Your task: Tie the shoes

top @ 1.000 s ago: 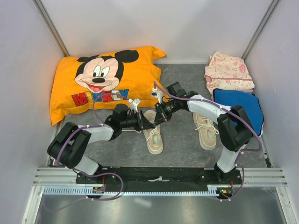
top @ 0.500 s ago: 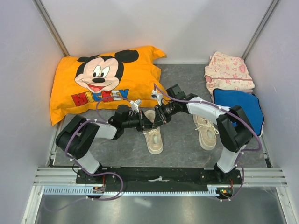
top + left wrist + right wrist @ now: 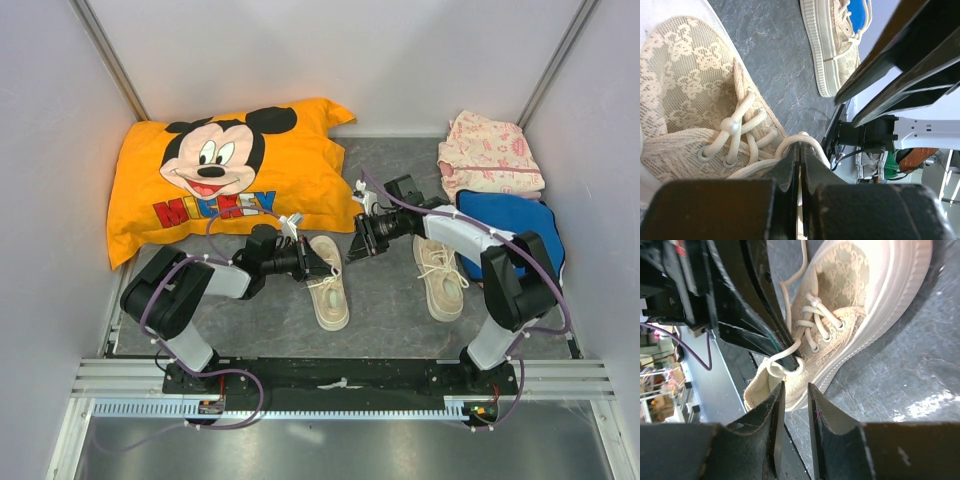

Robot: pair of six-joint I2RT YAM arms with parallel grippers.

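Two cream lace shoes lie on the grey floor: the left shoe and the right shoe. My left gripper is at the left shoe's lacing, shut on a loop of its white lace, which curls over the fingertips. In the right wrist view that lace loop sits on the left gripper's black fingers, above the shoe's opening. My right gripper hangs a short way from the loop, open, with nothing between its fingers. From above, the right gripper is between the two shoes.
An orange Mickey pillow lies at the back left. A pink patterned cloth and a blue cushion are at the back right. Walls close in both sides, and a metal rail crosses the near edge.
The right gripper has opened, let go of the lace and drawn back to the right, away from the left shoe. The left gripper stays shut on the loop.
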